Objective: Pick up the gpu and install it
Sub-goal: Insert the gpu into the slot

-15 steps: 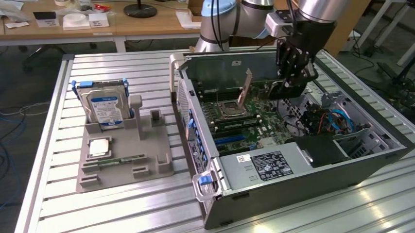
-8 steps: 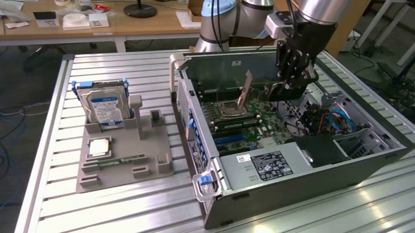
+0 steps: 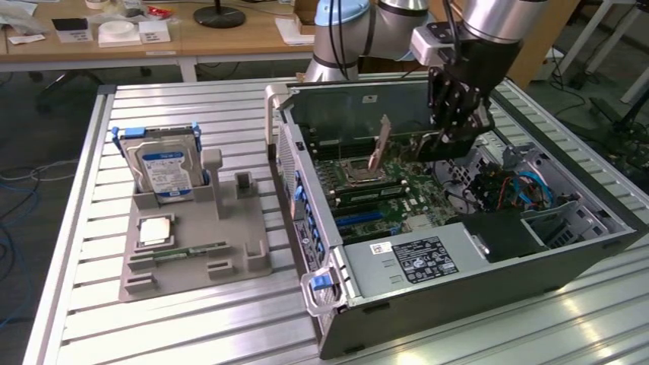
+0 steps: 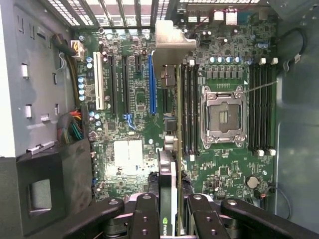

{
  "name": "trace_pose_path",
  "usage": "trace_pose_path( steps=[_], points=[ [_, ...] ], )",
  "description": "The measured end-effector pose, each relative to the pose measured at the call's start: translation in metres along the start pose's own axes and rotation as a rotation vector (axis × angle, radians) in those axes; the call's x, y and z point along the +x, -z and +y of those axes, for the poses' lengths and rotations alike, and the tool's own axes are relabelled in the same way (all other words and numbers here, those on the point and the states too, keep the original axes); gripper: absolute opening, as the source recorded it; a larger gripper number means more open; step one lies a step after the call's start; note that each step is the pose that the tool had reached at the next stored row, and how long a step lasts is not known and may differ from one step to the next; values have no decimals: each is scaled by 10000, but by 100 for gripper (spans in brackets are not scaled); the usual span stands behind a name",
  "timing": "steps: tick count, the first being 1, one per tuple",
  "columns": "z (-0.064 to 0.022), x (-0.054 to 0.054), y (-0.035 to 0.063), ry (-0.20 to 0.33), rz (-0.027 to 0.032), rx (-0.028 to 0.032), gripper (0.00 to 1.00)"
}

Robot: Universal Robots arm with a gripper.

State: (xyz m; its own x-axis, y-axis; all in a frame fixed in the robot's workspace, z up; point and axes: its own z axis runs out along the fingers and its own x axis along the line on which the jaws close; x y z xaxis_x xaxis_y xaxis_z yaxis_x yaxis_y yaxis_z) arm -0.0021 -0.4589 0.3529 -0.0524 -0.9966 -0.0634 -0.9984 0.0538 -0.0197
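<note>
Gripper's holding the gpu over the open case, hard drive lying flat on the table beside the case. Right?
Not quite. The hard drive isn't lying flat on the table: it stands upright in the grey holder beside the case, as the exterior view shows. The rest holds: the gripper holds the gpu over the open case.

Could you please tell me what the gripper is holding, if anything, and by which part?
The gripper holds the gpu, clamped across its flat faces at the end away from its silver bracket, over the motherboard.
</note>
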Motion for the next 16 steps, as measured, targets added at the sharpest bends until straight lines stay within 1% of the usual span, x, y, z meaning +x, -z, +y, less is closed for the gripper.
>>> trace_pose_path(
  steps=[6,13,14,16],
  points=[
    [51,5,-37,68,0,-5,27],
    [56,6,-39,69,0,-5,27],
    [64,6,-42,66,-2,-4,27],
    [108,9,-52,68,-4,-4,27]
  ],
)
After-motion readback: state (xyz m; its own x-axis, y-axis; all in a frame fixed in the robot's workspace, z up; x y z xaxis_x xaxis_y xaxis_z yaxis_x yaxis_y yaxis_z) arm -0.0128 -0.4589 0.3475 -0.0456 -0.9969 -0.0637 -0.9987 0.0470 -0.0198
